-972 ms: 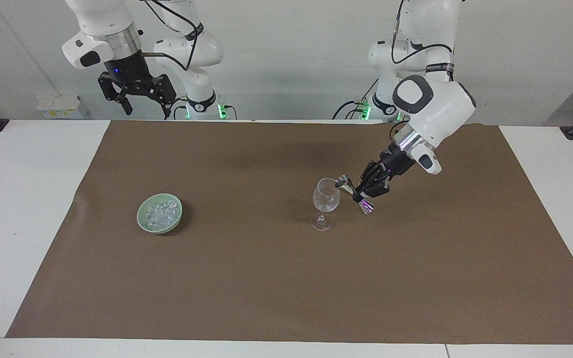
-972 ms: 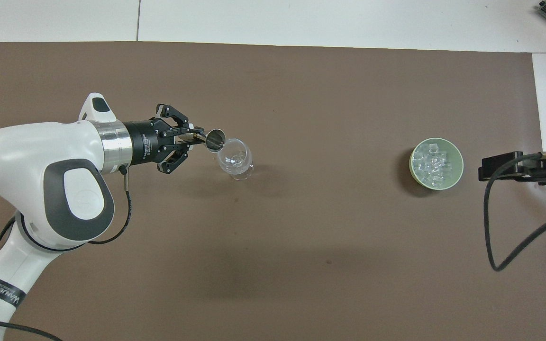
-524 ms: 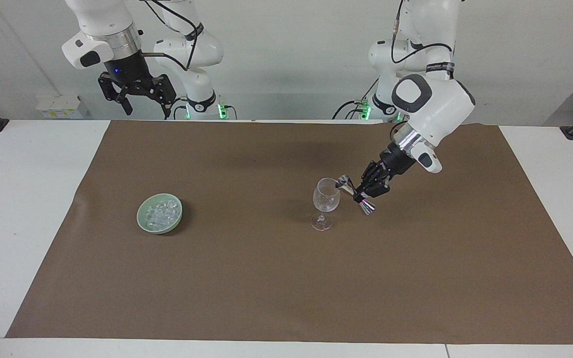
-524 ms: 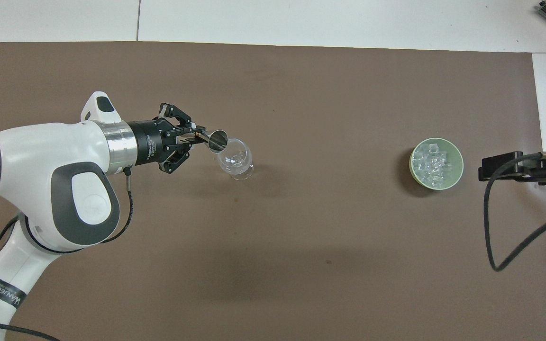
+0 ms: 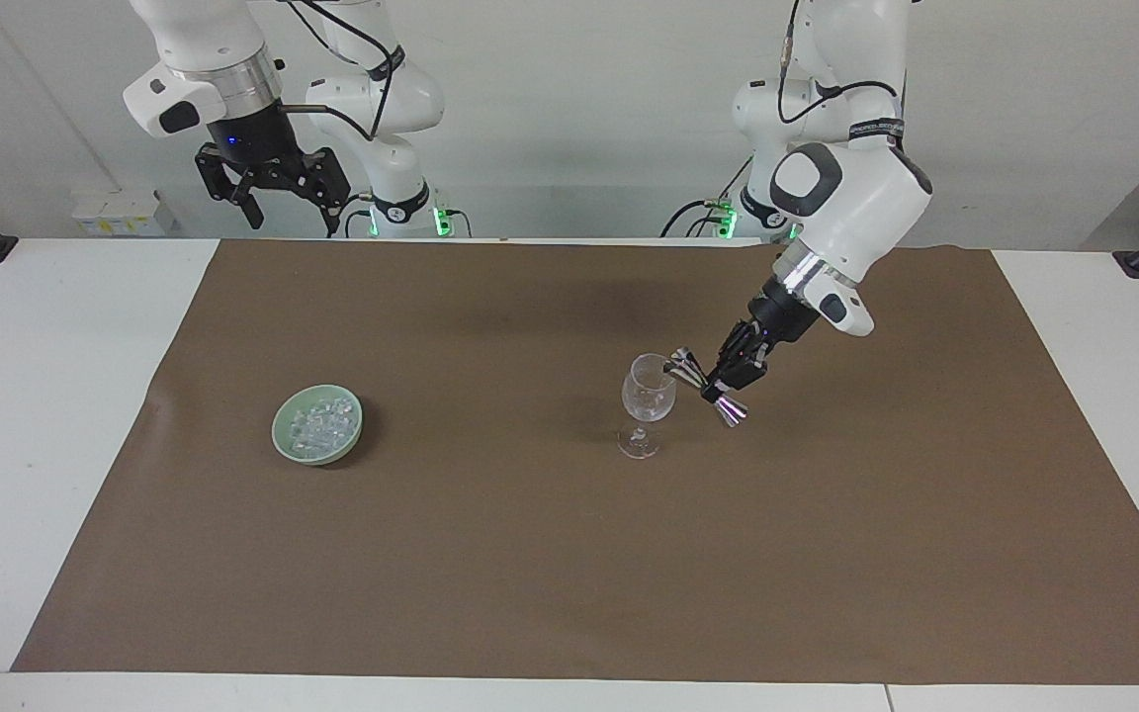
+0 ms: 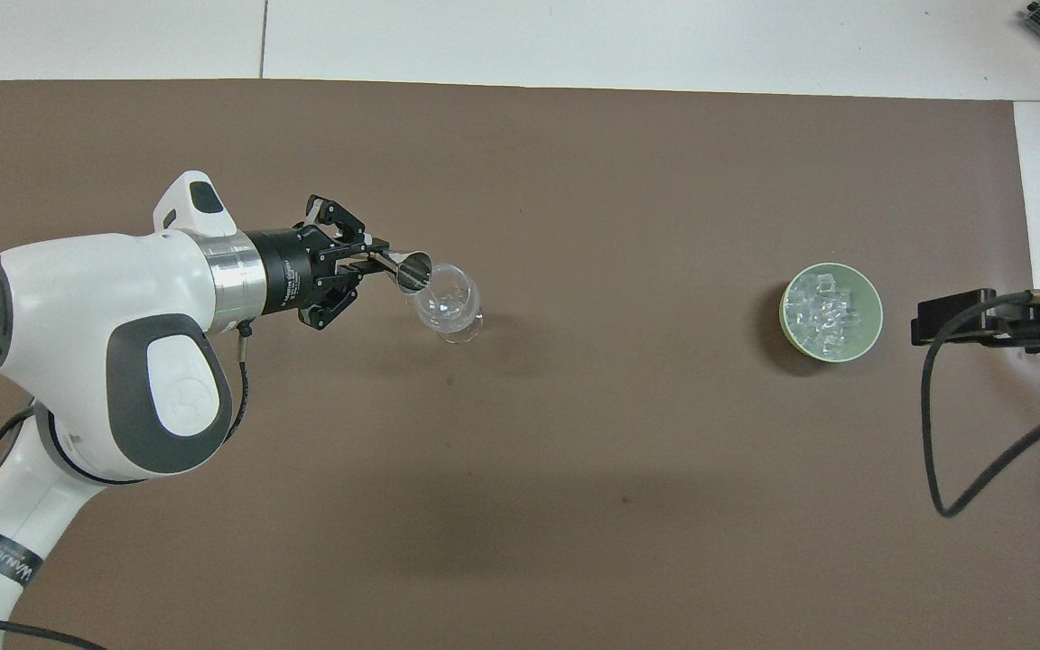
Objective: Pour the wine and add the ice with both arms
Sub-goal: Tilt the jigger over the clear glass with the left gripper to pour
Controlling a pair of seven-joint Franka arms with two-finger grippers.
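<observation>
Facing view shows you the small change: since a second ago the left arm's wrist has turned a little, while the left claw point(image 5: 718, 385) stays pinching the waist of the shiny double-cone metal jigger point(image 5: 706, 387). The jigger has hardly moved. I judge the pouring step is near its end, not yet finished.

The jigger's long axis lies slanted, close to level. Its one mouth points at the rim of the clear stemmed wine glass point(image 5: 648, 396) and looks to touch it; the other cone hangs lower, toward the left arm's end of the desk point(image 5: 55, 415).

The small clear ice cubes point(image 5: 321, 422) rest in the pale green round bowl point(image 5: 282, 431), well apart from the glass, toward the right arm's end. The right claw point(image 5: 273, 193) waits spread wide, high above the desk edge.
</observation>
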